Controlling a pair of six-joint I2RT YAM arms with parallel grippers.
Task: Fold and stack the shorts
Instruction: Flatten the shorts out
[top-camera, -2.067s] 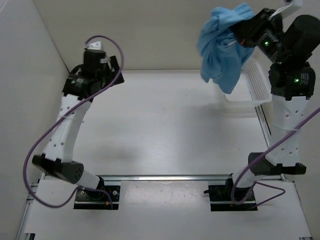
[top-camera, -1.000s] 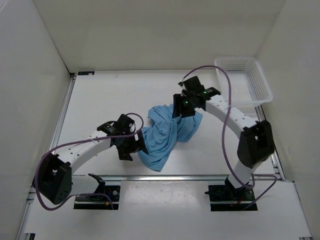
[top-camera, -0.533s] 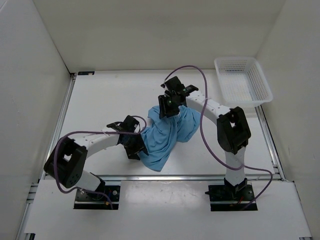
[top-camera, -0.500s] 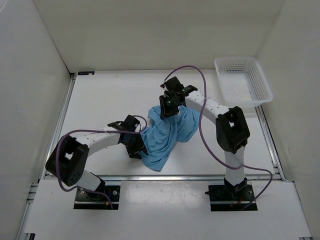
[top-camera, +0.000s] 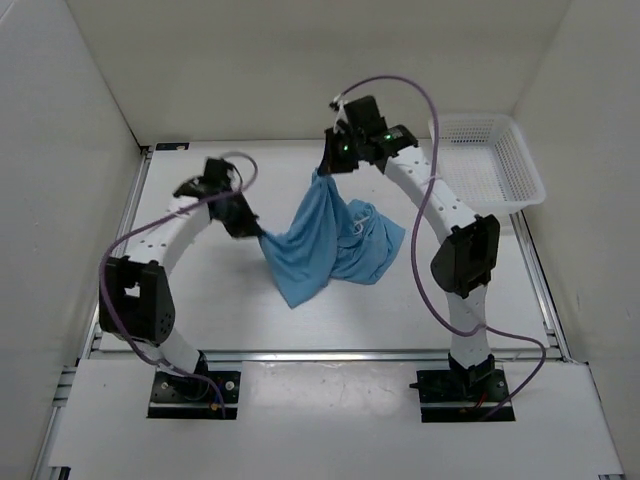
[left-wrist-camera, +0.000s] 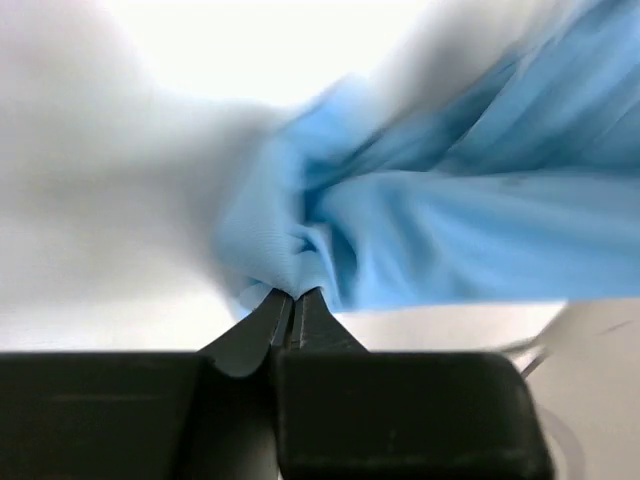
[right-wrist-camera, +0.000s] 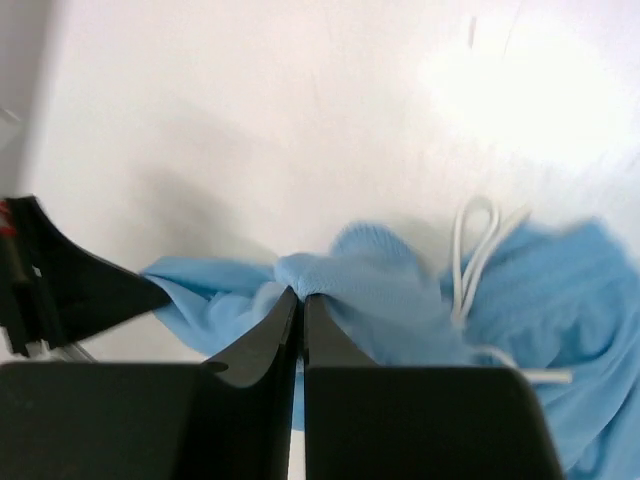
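Both end effectors are pressed together on fabric. Left end effector (top-camera: 248, 226) is pinching a bunched edge of the shorts (top-camera: 322, 240) at the garment's left end, left of bench (top-camera: 200, 290) centre. Left wrist view shows blue cloth gathered right at the closed tips, rest blurred. Right end effector (top-camera: 326, 168) is pinching a second bunch at the garment's top, toward the far side of the bench. Shorts hang stretched between the two grips, with one edge sloping from the right grip down to the left one. The remainder drapes down, and the lower part looks crumpled on the bench around the middle. White drawstring (right-wrist-camera: 474, 243) loops loose on the right-hand portion of the fabric. White mesh basket (top-camera: 486, 121) sits in the far right corner, well apart from the shorts.
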